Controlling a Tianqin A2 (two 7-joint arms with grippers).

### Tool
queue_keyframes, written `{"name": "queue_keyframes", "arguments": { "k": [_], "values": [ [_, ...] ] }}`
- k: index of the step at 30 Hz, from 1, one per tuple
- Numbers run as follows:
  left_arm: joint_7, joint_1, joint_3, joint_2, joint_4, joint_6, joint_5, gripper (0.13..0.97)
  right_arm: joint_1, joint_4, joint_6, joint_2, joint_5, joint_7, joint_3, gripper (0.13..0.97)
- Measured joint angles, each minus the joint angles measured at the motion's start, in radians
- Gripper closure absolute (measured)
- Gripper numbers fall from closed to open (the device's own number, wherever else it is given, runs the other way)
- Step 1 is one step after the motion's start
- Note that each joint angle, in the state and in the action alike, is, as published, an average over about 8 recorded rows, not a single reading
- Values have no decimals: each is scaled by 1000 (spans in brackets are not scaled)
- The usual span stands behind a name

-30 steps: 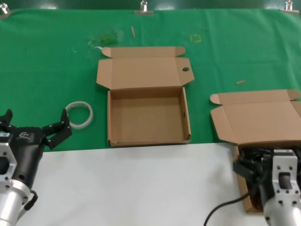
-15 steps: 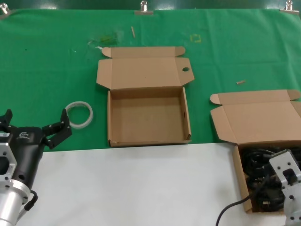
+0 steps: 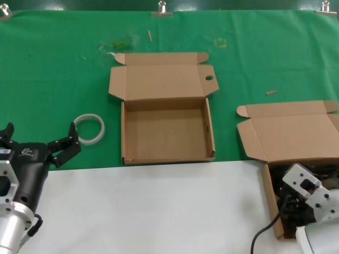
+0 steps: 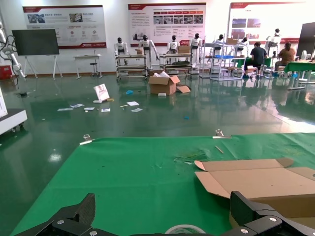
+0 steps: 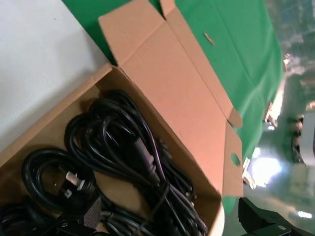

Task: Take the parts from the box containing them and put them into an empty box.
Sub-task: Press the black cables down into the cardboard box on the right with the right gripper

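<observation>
Right gripper (image 5: 167, 221) spread wide over coiled parts (image 5: 133, 157) in box (image 3: 288, 135); coils partly hidden in head view.

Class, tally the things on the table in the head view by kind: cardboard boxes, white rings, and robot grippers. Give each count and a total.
Cardboard boxes: 2 (empty box, box of cables)
White rings: 1 (white ring)
Grippers: 2 (left gripper, right gripper)
Total: 5

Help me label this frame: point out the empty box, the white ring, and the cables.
empty box (image 3: 167, 135): head view, bare floor.
white ring (image 3: 90, 128): head view, its rim.
cables (image 5: 133, 147): right wrist view, coiled bundle.
</observation>
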Motion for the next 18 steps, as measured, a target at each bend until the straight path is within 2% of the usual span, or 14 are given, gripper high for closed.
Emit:
{"name": "queue_keyframes", "arguments": {
  "k": [8,18],
  "values": [
    [0,0,0,0,0,0,0,132,48,-87,-69,0,29,-89,19,129],
    [0,0,0,0,0,0,0,132,60,-127,-104,0,34,-127,41,129]
  ]
}}
